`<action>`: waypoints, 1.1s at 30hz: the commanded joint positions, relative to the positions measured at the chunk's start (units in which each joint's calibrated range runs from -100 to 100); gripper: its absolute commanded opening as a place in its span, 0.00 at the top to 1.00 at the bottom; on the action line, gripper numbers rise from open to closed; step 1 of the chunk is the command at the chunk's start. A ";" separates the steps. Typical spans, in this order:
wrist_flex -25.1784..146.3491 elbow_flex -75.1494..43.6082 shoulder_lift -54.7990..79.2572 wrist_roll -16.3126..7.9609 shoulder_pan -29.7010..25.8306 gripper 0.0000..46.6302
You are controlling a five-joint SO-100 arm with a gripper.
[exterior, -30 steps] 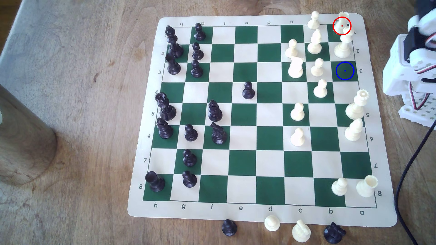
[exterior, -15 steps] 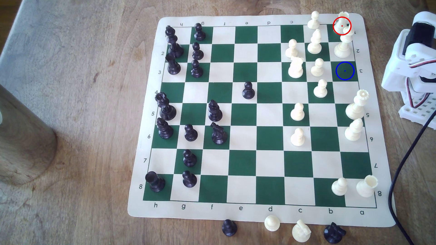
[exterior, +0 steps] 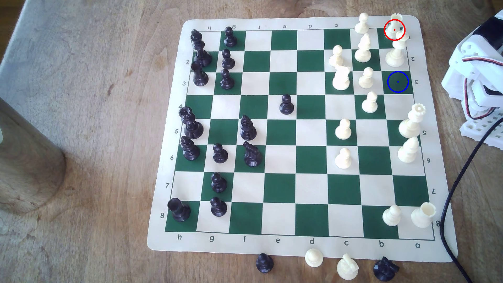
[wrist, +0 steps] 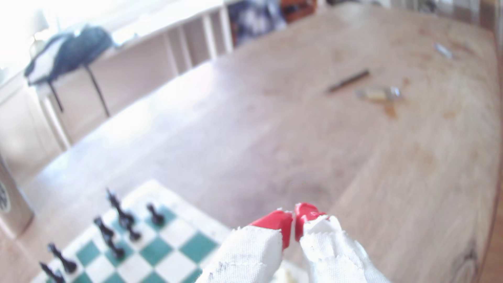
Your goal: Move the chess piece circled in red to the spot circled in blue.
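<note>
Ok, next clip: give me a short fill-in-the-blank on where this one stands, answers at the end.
1. The red-ringed rook stands on the board's ____ square.
2. The blue-ringed spot is a dark ____ square with no piece on it.
3. In the wrist view, the pincer has its red tips nearly ____.

Missing words: corner; green; together

Bright daylight washes a wooden table (wrist: 299,122) and pale shelving (wrist: 190,46) behind.

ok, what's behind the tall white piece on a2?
The red-circled rook stands behind the tall white piece, on the corner square. Its battlement top and upper body show; its base is covered. The gripper holds nothing.
</note>
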 commanded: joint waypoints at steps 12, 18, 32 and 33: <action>19.63 -6.16 20.64 -6.84 -2.68 0.99; 17.42 -9.51 33.20 -10.55 -4.17 0.94; 6.12 -9.15 55.36 -7.62 3.34 0.59; 5.13 -8.79 56.80 -7.28 3.97 0.60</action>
